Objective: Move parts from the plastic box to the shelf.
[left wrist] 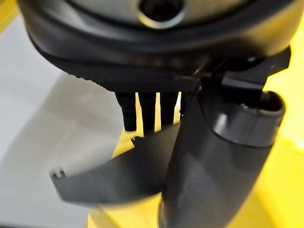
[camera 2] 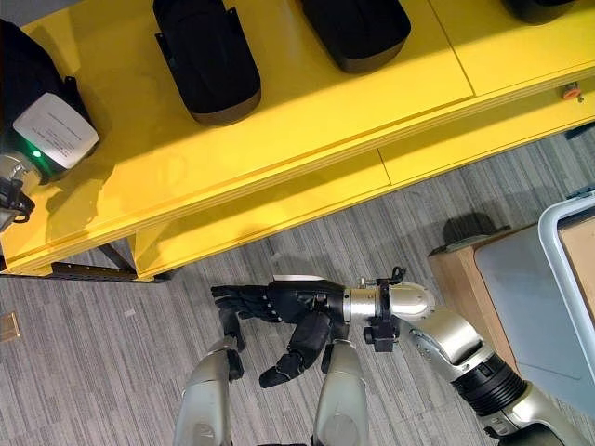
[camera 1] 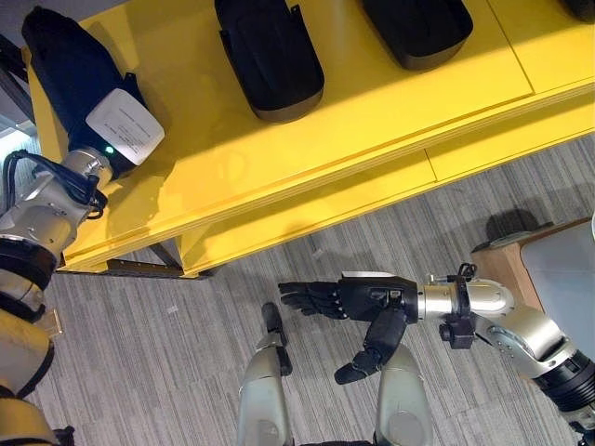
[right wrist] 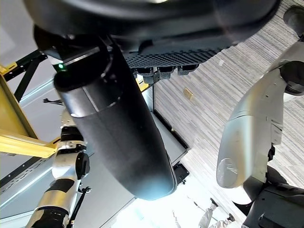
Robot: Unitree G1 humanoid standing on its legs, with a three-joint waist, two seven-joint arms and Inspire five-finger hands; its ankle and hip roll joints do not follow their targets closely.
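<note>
A yellow shelf (camera 1: 372, 121) carries at least three black shell-shaped parts (camera 1: 270, 56) (camera 1: 418, 28) side by side on its top. At the shelf's left end my left hand (camera 1: 79, 79) reaches over the top. In the left wrist view its fingers (left wrist: 149, 111) are bent, and a dark curved part (left wrist: 114, 185) sits just past them, beside the thumb (left wrist: 218, 166). My right hand (camera 1: 358, 299) hangs low over the striped grey floor in front of the shelf. It is open and empty, fingers pointing left, thumb (right wrist: 118, 128) hanging down.
A pale plastic box (camera 2: 567, 279) with a white rim stands at the right on a brown wooden stand (camera 2: 465, 269). The shelf has a lower yellow ledge (camera 2: 437, 149) with a small red item (camera 2: 569, 91) at its right end. Dark frame legs (camera 1: 139, 268) stand under the shelf's left end.
</note>
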